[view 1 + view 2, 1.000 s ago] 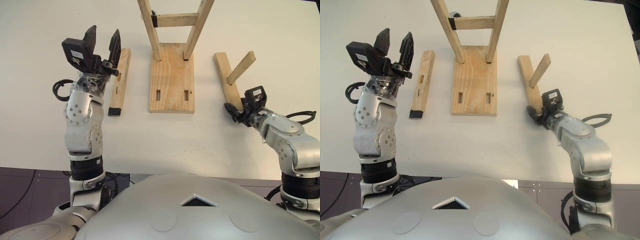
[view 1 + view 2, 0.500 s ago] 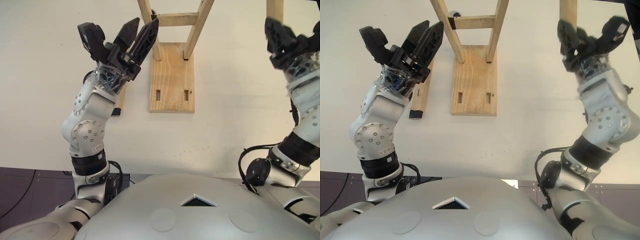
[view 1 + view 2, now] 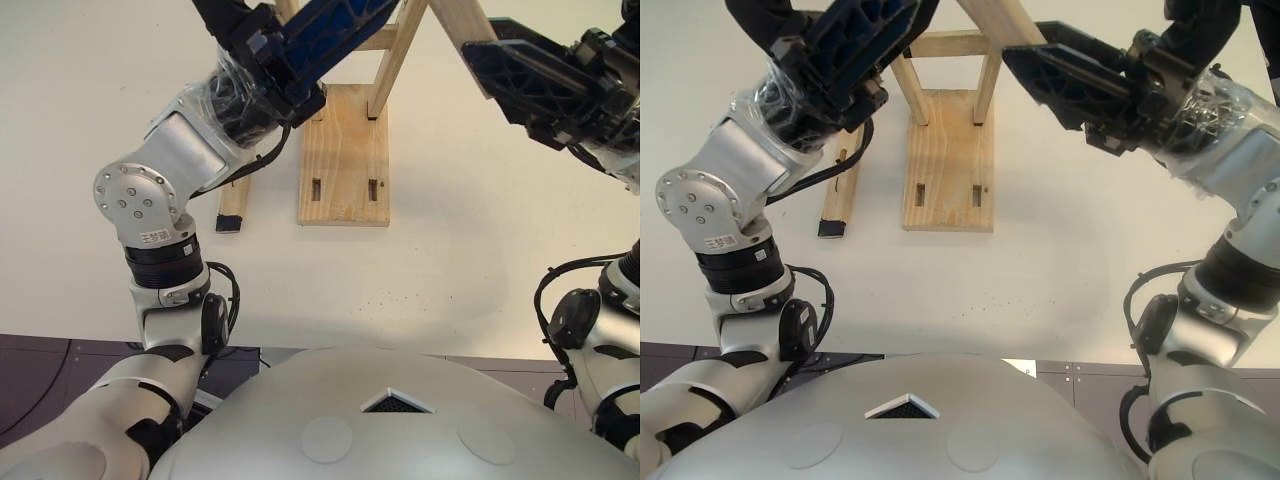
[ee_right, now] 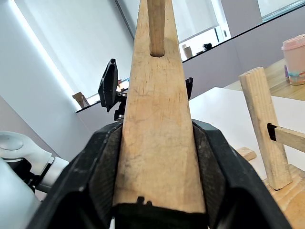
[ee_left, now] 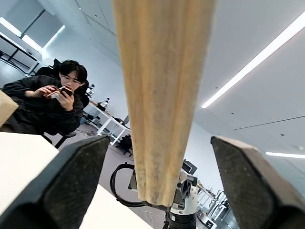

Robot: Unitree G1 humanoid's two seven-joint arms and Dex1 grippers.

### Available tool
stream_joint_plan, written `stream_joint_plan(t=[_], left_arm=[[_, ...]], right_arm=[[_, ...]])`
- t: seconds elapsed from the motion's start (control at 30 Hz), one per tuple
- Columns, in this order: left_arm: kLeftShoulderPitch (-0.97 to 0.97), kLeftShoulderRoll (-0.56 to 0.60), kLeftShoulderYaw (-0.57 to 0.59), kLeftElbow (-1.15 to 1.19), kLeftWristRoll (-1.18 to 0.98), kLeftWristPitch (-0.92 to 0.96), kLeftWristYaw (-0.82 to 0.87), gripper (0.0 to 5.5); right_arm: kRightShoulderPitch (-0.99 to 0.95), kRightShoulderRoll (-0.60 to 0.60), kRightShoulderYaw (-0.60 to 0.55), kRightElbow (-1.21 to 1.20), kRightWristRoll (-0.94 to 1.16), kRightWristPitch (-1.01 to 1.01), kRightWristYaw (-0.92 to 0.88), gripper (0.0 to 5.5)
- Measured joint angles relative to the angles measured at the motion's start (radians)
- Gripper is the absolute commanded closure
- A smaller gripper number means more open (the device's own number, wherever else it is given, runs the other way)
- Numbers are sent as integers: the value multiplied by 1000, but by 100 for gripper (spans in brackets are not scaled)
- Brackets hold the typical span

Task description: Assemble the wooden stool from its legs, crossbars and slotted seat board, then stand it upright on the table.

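right black two-finger gripper (image 4: 159, 162) is clamped tight on a pale wooden stool leg (image 4: 155, 90) with a short bar (image 4: 156, 24) stuck in its slot, held up in the air over the white table (image 3: 480, 250). left gripper (image 5: 162, 183) is spread wide, pads (image 5: 71, 186) either side of that same leg's other end, not touching it. the slotted wooden seat board (image 3: 343, 160) lies flat on the table with a two-leg frame (image 3: 987, 80) standing in its far slots.
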Motion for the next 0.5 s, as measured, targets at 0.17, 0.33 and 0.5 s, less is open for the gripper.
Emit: stream_joint_plan(t=[0.17,0.33,0.5], left_arm=[[-24,1,6,7,-63,-13,13,195],[-26,1,7,6,-78,-27,15,290],[-27,-1,3,6,-34,-65,6,339]], right_arm=[[22,-21,30,-6,22,-2,1,347],[27,-22,40,-12,59,-10,-10,347],[30,-20,59,-17,74,-38,-40,347]])
